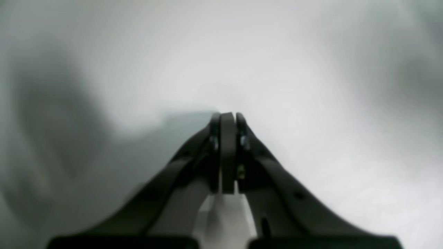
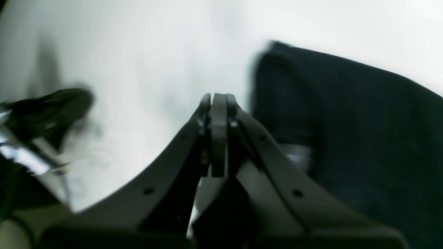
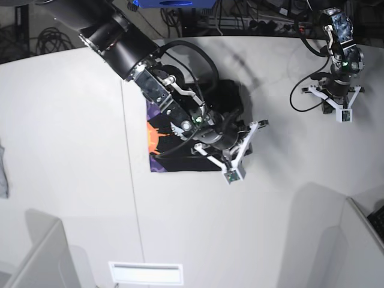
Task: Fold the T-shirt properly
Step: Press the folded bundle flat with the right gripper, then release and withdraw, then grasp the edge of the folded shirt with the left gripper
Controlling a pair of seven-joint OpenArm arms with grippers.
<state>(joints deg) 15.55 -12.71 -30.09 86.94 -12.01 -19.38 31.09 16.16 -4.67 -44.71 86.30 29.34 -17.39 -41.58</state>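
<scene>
Base view: the T-shirt (image 3: 180, 144) is seen lying on the white desk (image 3: 72, 120) as a compact folded packet, near the desk's middle, with the orange sun and purple print facing up at its left end and plain black cloth toward its right. Much of the packet is covered by the right arm, so its full outline cannot be made out. The long axis of the packet appears to run left to right across this view, parallel to the desk's near edge, with the straight lower edge and lower left corner exposed.

The right end effector (image 3: 233, 157) is moving well above the desk near the packet's right end, with its jaws together and nothing clamped between them; in the right wrist view the closed right end effector (image 2: 219, 103) is shown just beside the black cloth (image 2: 346, 131), not gripping it. The left end effector (image 1: 227, 119) is likewise closed on nothing, and is parked well apart at the far right over bare desk.

The folding is judged to be nearly complete. If a pressing or smoothing pass is in hand, the closed jaws should be drawn flat along the long axis, so that layers are not dragged apart or the corner lifted.
</scene>
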